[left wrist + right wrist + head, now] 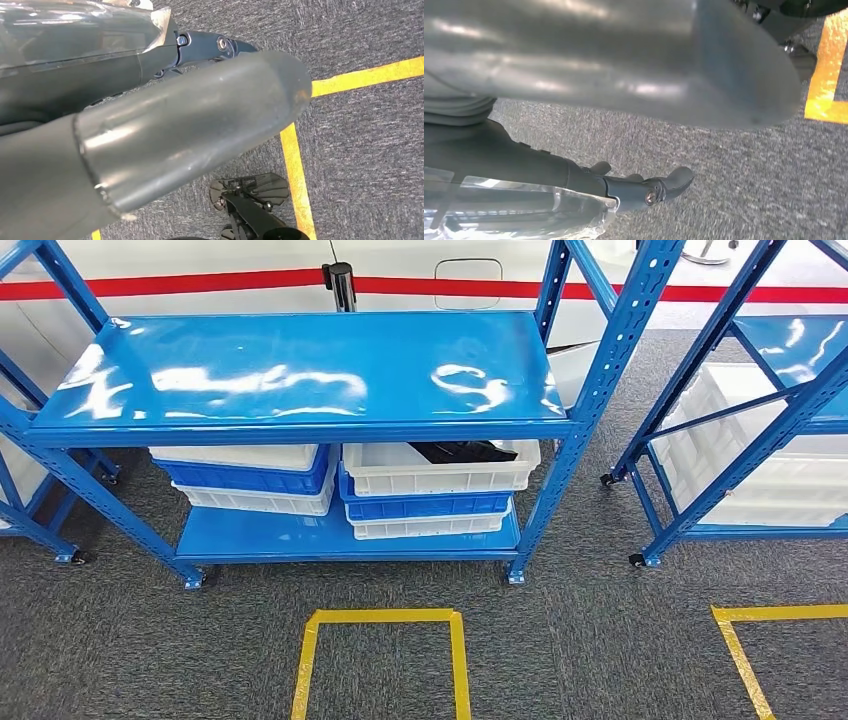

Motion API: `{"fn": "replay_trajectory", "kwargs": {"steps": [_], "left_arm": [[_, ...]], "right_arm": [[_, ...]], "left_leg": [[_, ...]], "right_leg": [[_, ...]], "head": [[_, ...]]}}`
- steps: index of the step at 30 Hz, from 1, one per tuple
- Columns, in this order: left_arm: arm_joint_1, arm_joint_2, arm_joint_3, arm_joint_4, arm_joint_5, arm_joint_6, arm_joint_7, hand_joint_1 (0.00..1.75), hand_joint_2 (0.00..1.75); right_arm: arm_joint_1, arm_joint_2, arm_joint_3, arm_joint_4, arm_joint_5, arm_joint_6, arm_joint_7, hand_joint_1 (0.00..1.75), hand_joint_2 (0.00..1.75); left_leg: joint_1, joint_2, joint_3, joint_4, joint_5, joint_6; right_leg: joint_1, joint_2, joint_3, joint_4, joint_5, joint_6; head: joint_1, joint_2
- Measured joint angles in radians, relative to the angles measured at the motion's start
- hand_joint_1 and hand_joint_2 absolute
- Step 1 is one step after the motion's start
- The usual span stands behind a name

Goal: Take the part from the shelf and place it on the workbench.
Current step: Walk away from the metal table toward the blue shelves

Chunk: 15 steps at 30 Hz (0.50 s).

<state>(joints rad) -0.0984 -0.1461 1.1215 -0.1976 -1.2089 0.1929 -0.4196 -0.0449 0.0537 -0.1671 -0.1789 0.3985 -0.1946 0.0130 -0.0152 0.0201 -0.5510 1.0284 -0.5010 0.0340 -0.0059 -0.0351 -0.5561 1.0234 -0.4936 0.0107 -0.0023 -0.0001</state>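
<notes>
Head view, item list. Blue metal shelf (300,370): glossy upper deck across the upper centre of the frame, lower deck beneath it, standing on grey carpet. Lower deck holds two stacks of plastic bins. Left stack, white over blue over white. Right stack: white bin (440,478) on top, a blue one under it, white at the base. Part (462,451): dark, flat-looking piece lying inside the top white bin of the right stack, just right of frame centre, partly hidden by the upper deck's front edge. Second blue rack (740,390) at the right edge with large white bins. Yellow tape squares (385,618) on the carpet along the bottom of the frame. No desk in sight.

Left wrist view: left hand (210,47) hangs over carpet and yellow tape; thick grey thumb across the middle, dark fingers at the upper centre, nothing held. Whether the fingers are spread or curled cannot be told.

Right wrist view: right hand (644,187) likewise over carpet; dark fingers extended toward the lower centre, holding nothing; spread or curled cannot be told.

Handling estimate: part looks rigid, thin and probably light, with a smooth dark surface that may slip. Shape is too hidden to judge fragility. Suggested hold: across its exposed near edge, reaching low under the upper deck and lifting clear of the bin wall.
</notes>
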Motion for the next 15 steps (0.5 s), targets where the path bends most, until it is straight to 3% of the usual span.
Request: {"fn": "replay_trajectory", "kwargs": {"steps": [3, 7, 13, 15], "left_arm": [[0.0, 0.0, 0.0, 0.0, 0.0, 0.0, 0.0, 0.0, 0.0], [0.0, 0.0, 0.0, 0.0, 0.0, 0.0, 0.0, 0.0, 0.0], [0.0, 0.0, 0.0, 0.0, 0.0, 0.005, 0.002, 0.0, 0.0], [-0.001, -0.003, 0.0, 0.0, 0.0, 0.006, 0.002, 0.0, 0.0]], "right_arm": [[0.0, 0.0, 0.0, 0.0, 0.0, -0.001, 0.0, 0.0, 0.0], [0.0, 0.0, 0.0, 0.0, 0.008, 0.001, -0.009, 0.0, 1.75], [-0.001, 0.004, 0.001, 0.0, 0.023, 0.004, -0.016, 0.0, 1.75], [-0.001, 0.004, 0.001, 0.0, 0.024, 0.005, -0.016, 0.0, 1.75]], "left_leg": [[0.0, 0.0, 0.0, 0.0, 0.0, 0.0], [0.001, 0.0, 0.0, 0.0, 0.0, 0.0], [0.001, -0.001, 0.001, -0.006, 0.003, 0.022], [0.007, -0.001, 0.014, -0.033, 0.019, 0.034]], "right_leg": [[0.0, 0.0, 0.0, 0.0, 0.0, 0.0], [0.0, 0.0, 0.001, 0.0, 0.0, 0.0], [-0.004, -0.002, 0.004, -0.008, 0.007, 0.013], [-0.001, 0.006, -0.007, 0.016, -0.009, 0.014]], "head": [[0.0, 0.0], [0.0, 0.0], [-0.001, 0.0], [0.0, 0.0]]}}
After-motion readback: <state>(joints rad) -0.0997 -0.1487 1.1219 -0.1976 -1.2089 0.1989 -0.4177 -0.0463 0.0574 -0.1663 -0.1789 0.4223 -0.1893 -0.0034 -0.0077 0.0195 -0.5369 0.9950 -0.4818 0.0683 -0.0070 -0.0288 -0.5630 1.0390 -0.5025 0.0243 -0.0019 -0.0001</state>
